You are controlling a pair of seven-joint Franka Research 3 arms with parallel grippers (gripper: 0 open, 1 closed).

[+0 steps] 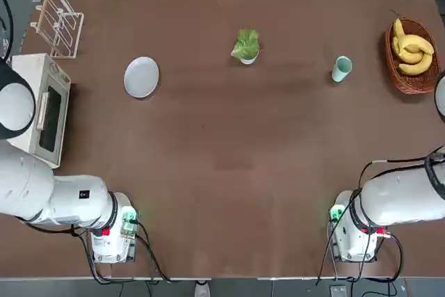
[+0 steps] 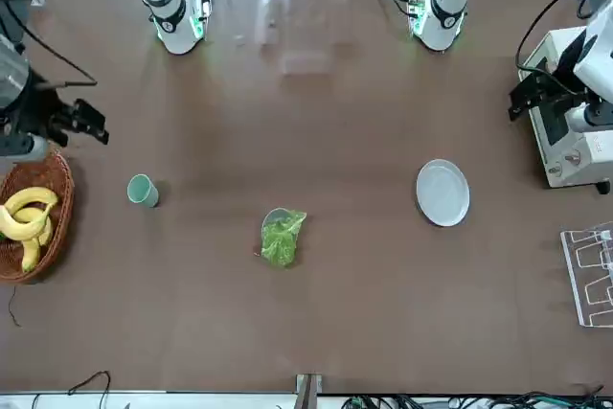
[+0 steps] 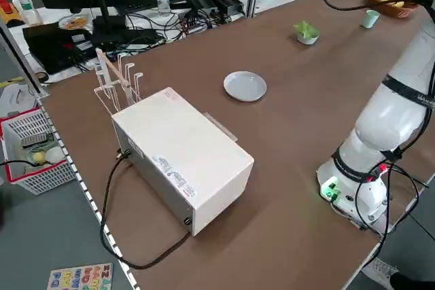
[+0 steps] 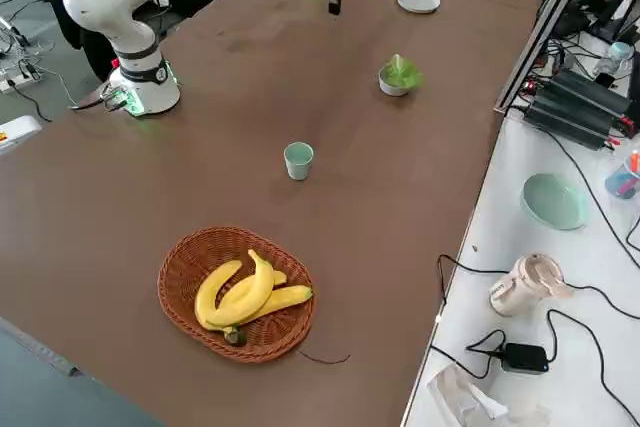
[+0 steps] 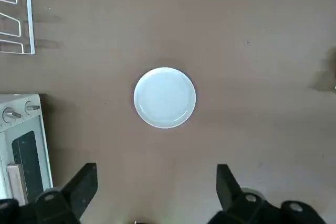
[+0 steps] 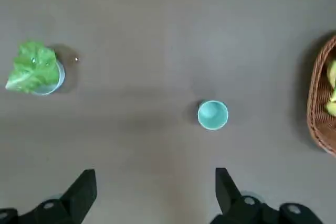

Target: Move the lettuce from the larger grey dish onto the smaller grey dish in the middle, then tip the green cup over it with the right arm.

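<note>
I judge the transfer half done: the lettuce (image 1: pixel 245 44) sits in the smaller grey dish (image 1: pixel 248 60), upper middle of the overhead frame, leaning past 1 side of the rim. The larger grey dish (image 1: pixel 142 77), upper left, is bare. The step I'd take up is the green cup (image 1: pixel 341 68), upright at upper right, between the dish and the basket (image 1: pixel 417 84) of bananas (image 1: pixel 412 47).

My right gripper (image 6: pixel 156 170), at the left edge of the front view, has its 2 fingers spread with nothing between them. I'd centre those fingers over the cup, come straight down with 1 finger on each side of the wall, and close gently around the body, keeping clear of the basket on the way. Gripping too near the lip could skew it; I'd aim around mid-height.

Then I'd lift clear of the leaves before crossing, hold the cup level, stop with its mouth just beside the dish, and roll the wrist slowly so the mouth swings over the middle. I can't make out any contents, so I'd tip gradually, without nudging the leaves or rim.

My left gripper (image 5: pixel 157 167), upper right in the front view, is spread and empty; I'd leave it parked.
</note>
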